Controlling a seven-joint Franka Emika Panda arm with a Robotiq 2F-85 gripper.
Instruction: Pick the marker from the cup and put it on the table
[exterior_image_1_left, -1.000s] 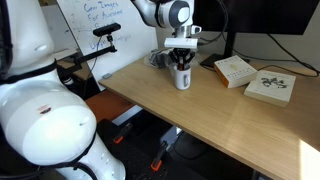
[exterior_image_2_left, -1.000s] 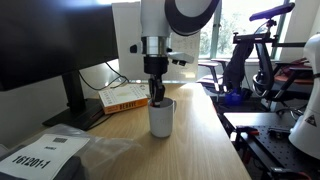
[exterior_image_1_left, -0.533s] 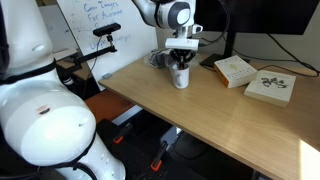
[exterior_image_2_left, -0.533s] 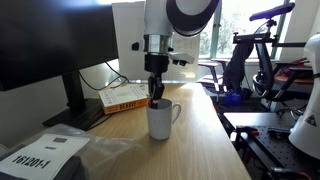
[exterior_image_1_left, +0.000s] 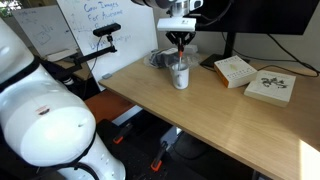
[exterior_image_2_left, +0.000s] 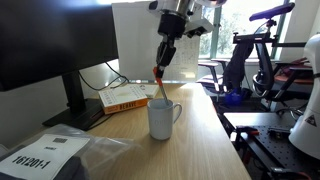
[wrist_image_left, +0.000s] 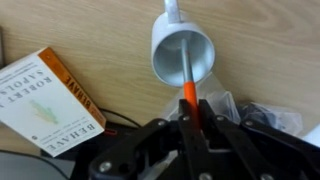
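I am lifting straight up, claw (exterior_image_2_left: 160, 66) clenched on the marker (exterior_image_2_left: 161, 86), making sure its tip is clearing the cup (exterior_image_2_left: 162, 121) without tipping it.

A white book (exterior_image_1_left: 237, 70) lies flat, and a second book (exterior_image_1_left: 271, 88) with a leafy cover lies just beside it, both in front of a dark monitor (exterior_image_1_left: 270, 20). In the wrist view the white book has an orange spine and reads Robert Sapolsky. A whiteboard (exterior_image_1_left: 95, 25) with handwriting stands behind. Crumpled clear plastic (wrist_image_left: 228, 108) lies nearby. A printed sheet (exterior_image_2_left: 40, 155) lies below the monitor, and black chairs stand off to the side.
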